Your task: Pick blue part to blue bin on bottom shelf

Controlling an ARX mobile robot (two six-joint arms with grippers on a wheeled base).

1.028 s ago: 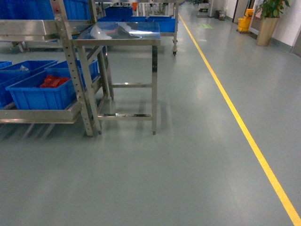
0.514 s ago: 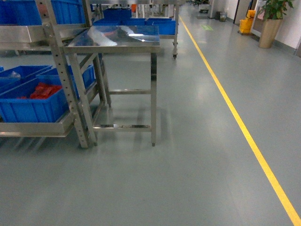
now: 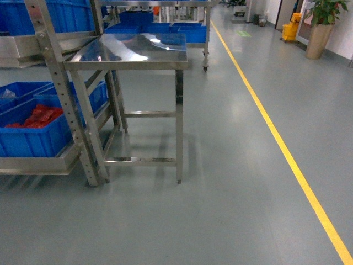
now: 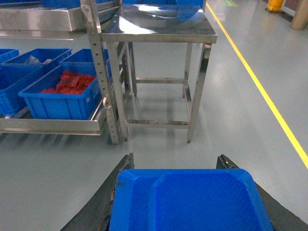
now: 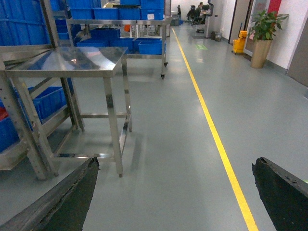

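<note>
Blue part [image 4: 187,202]: sits between the fingers of the left gripper [image 4: 175,159], filling the bottom of the left wrist view.
Left fingers [image 4: 103,207]: pinching the blue part from both sides.
Right gripper [image 5: 175,163]: fingers spread wide, nothing between them, only floor beyond.
Bottom shelf [image 4: 48,126]: ahead and to the left of the carried part, well apart from it.
Blue bin [image 4: 12,94]: probably the crate left of the red-bag crate [image 4: 67,98]; its long axis runs back from the shelf lip.
Nearer arm: the left, judged by side.
Steel table [image 4: 159,29]: straight ahead, right of the rack.
Coming move: a straight drive forward.
</note>
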